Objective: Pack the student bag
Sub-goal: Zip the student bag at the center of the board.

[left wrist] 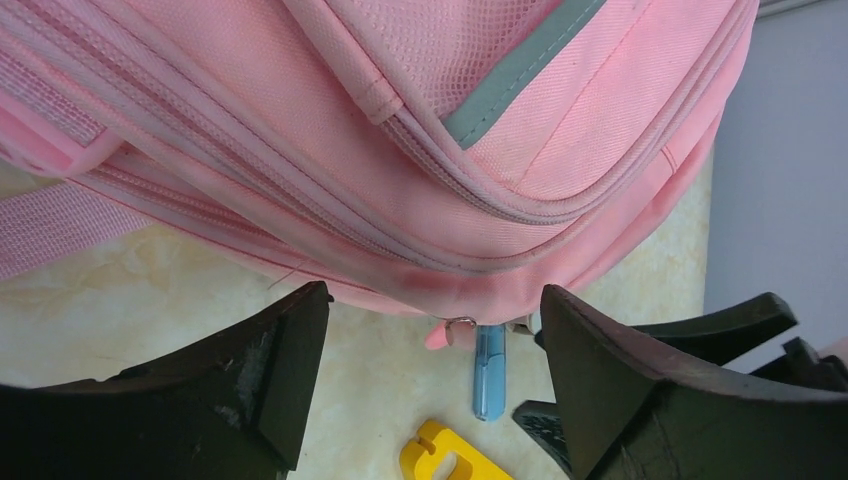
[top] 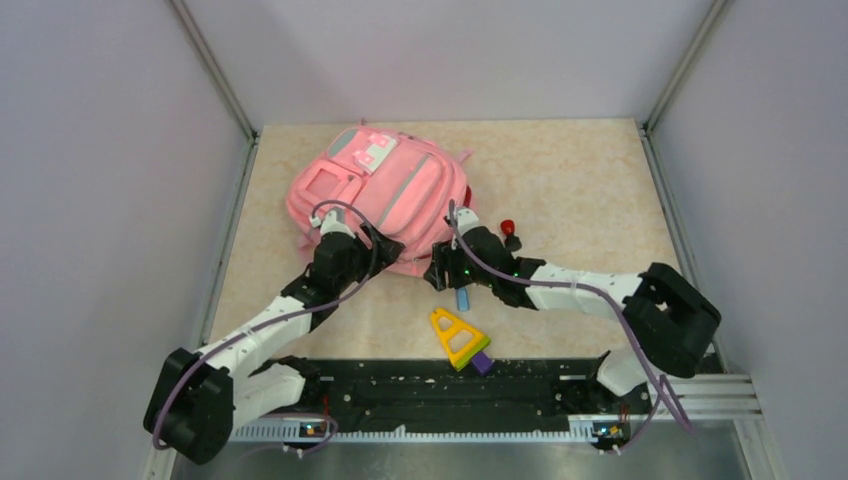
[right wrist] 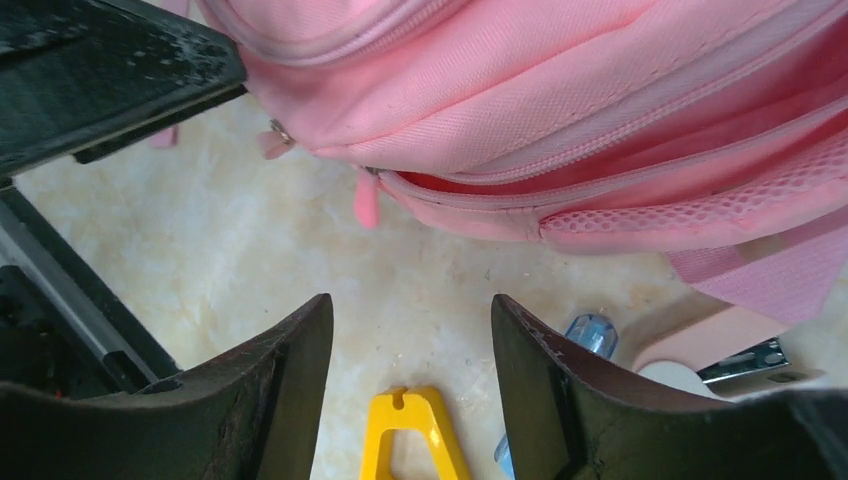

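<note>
The pink student bag (top: 375,195) lies flat at the back left of the table, its main zipper open. It fills the top of the left wrist view (left wrist: 400,150) and of the right wrist view (right wrist: 560,110). My left gripper (top: 385,250) is open and empty at the bag's near edge; its fingers frame a pink zipper pull (left wrist: 447,334). My right gripper (top: 438,272) is open and empty beside the bag's near right corner, above the bare table. Two pink zipper pulls (right wrist: 367,200) hang below the bag's seam in the right wrist view.
A blue pen (top: 462,298) lies just in front of the bag; it also shows in the left wrist view (left wrist: 489,372). A yellow triangular piece (top: 455,336) with a purple item (top: 482,362) lies nearer the arms. A red object (top: 508,228) sits right of the bag. Walls enclose three sides.
</note>
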Action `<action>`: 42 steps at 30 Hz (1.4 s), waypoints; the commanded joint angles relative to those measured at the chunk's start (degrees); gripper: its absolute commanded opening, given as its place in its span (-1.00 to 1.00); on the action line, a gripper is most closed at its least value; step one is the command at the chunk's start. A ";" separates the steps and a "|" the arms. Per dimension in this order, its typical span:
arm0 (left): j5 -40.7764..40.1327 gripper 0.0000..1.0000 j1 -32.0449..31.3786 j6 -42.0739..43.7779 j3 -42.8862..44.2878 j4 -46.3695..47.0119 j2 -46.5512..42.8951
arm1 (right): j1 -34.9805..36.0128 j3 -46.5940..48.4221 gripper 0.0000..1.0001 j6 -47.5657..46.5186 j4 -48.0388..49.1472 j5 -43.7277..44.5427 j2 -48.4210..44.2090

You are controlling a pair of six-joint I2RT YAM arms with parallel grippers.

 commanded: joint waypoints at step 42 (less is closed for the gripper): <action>-10.41 -1.00 4.68 6.43 0.63 0.73 2.14 | 4.88 15.32 -1.00 0.77 -5.20 8.05 12.52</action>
